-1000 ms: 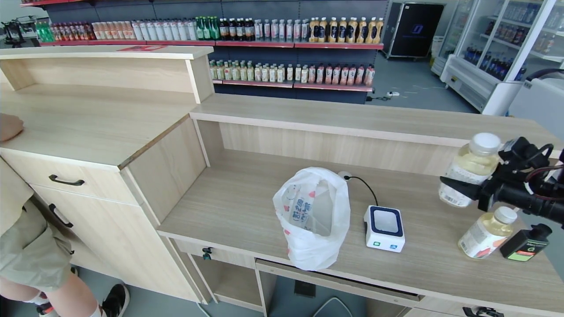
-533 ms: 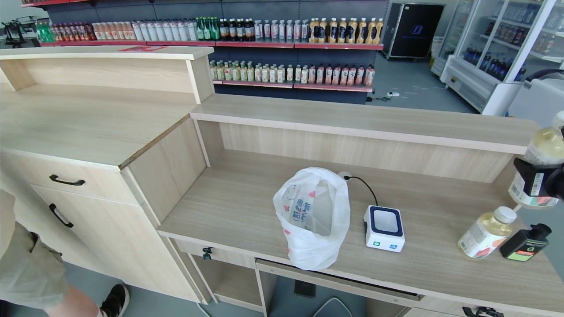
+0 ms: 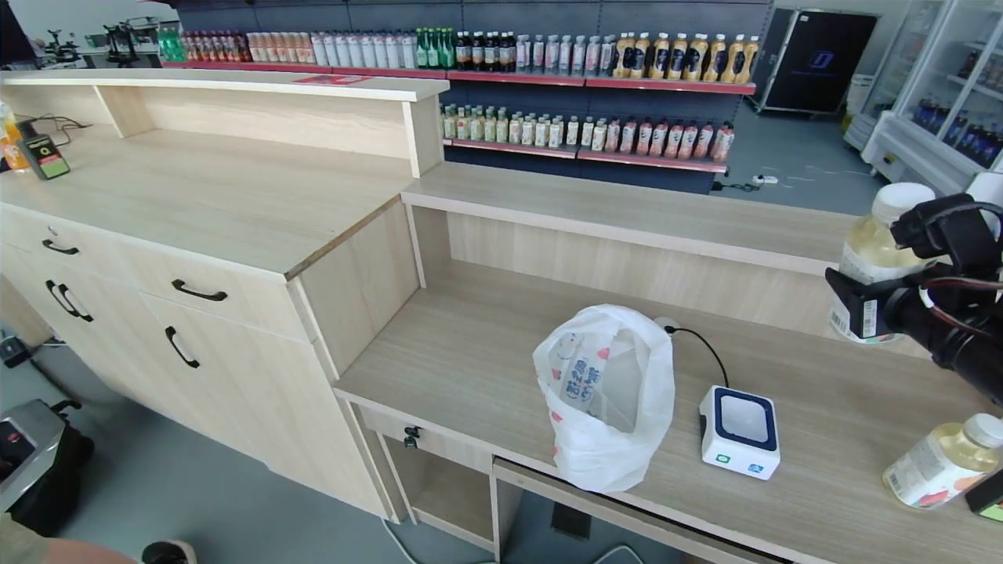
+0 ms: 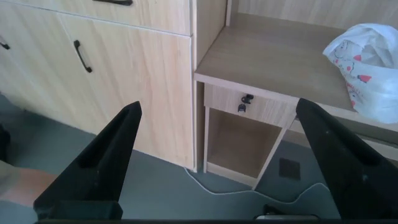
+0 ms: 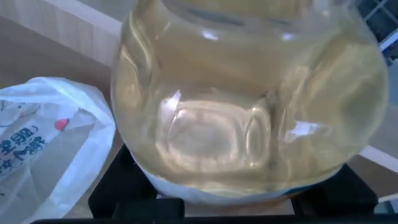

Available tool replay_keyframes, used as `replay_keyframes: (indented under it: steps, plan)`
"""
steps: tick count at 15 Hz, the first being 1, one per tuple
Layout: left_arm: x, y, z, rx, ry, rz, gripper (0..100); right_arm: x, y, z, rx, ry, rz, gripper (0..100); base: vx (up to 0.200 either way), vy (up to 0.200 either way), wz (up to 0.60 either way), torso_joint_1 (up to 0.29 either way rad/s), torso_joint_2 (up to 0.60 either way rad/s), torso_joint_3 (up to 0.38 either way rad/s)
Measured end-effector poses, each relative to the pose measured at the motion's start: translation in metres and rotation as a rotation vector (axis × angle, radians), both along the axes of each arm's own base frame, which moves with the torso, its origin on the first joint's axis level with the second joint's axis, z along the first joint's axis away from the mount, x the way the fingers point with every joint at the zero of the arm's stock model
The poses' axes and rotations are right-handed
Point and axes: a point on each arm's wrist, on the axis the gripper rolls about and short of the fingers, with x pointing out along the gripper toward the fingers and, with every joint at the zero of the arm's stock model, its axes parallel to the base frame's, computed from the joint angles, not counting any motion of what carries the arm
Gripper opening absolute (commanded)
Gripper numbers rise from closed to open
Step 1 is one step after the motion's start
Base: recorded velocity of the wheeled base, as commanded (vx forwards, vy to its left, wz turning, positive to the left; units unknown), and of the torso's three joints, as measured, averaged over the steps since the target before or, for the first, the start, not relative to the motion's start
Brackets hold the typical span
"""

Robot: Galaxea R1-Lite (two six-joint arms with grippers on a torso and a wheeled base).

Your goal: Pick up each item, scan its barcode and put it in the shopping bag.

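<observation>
Light wooden worktop [image 3: 486,352], with a higher counter [image 3: 196,196] adjoining its left edge and black-handled drawers [image 3: 219,283] below that counter. A small black bottle [image 3: 45,157] stands at the counter's far left corner. Behind: shelves of bottled drinks [image 3: 548,59], a black cabinet [image 3: 815,59], glass-door refrigerators [image 3: 932,102].

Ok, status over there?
Right end effector shut on bottle, held up right of scanner. Left end effector open, empty. Bag open. Nothing between bottle and scanner.
</observation>
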Motion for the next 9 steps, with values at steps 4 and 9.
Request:
replay_keyframes:
  steps: [4, 9]
  plan:
    - [0.0, 0.0, 0.0, 0.0, 0.0, -0.001, 100, 0.057, 0.021, -0.037, 0.026, 0.048, 0.154, 0, 0.0, 0.0, 0.0, 0.0, 0.0, 0.0]
    - [0.0, 0.0, 0.0, 0.0, 0.0, 0.0, 100, 0.095, 0.035, -0.101, 0.162, 0.134, 0.266, 0, 0.0, 0.0, 0.0, 0.0, 0.0, 0.0]
